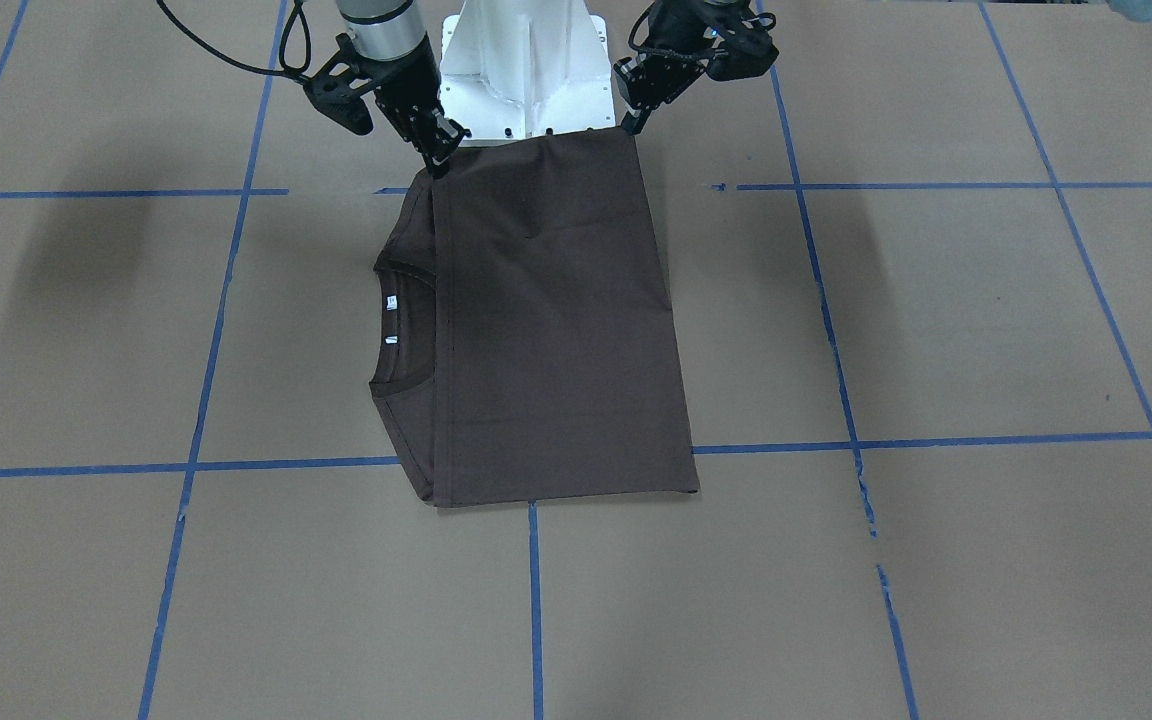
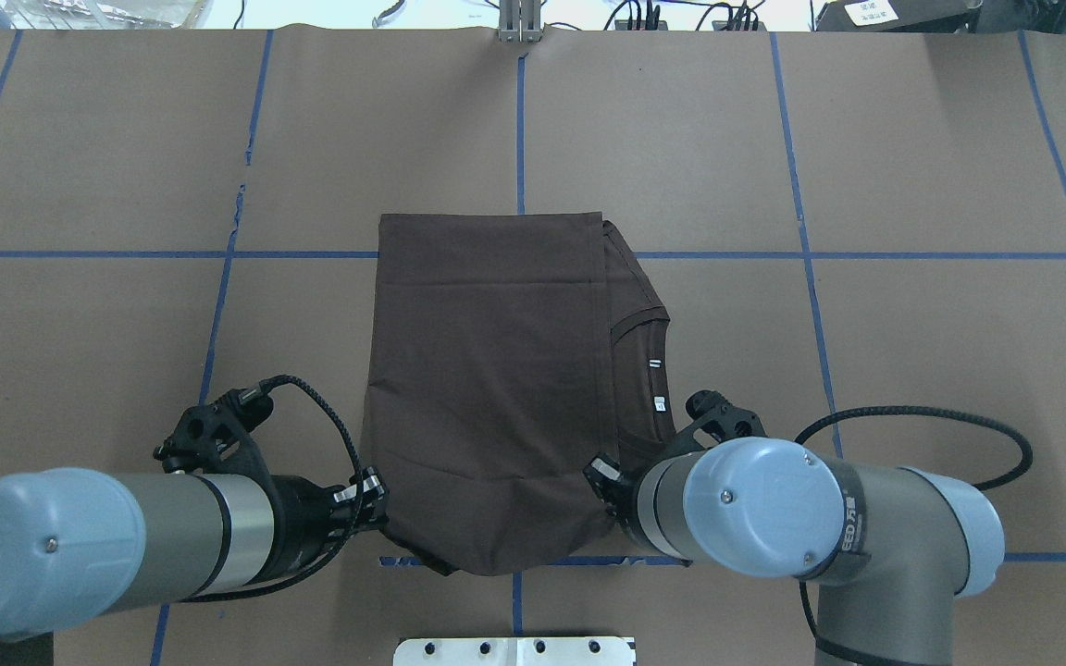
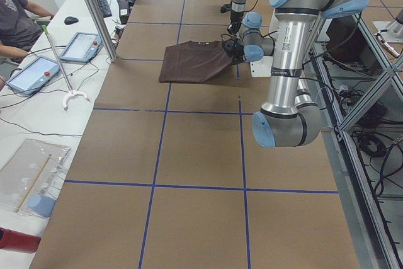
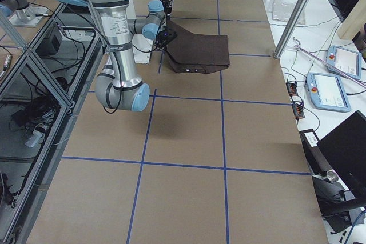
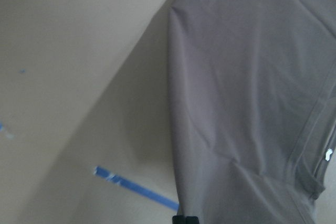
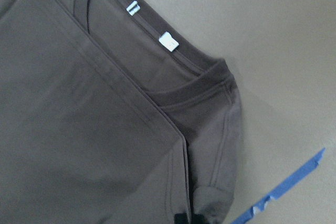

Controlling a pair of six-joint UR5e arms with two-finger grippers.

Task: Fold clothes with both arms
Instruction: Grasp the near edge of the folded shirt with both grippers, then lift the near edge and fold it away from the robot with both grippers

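The left hand (image 1: pixel 631 124) and right hand (image 1: pixel 438 160) each pinch a corner of the dark brown T-shirt (image 1: pixel 546 320), holding that edge raised between them, likely to fold it over evenly. Beyond the hands, the rest lies folded on the surface (image 1: pixel 936 320), collar (image 1: pixel 401 380) nearest the right hand.
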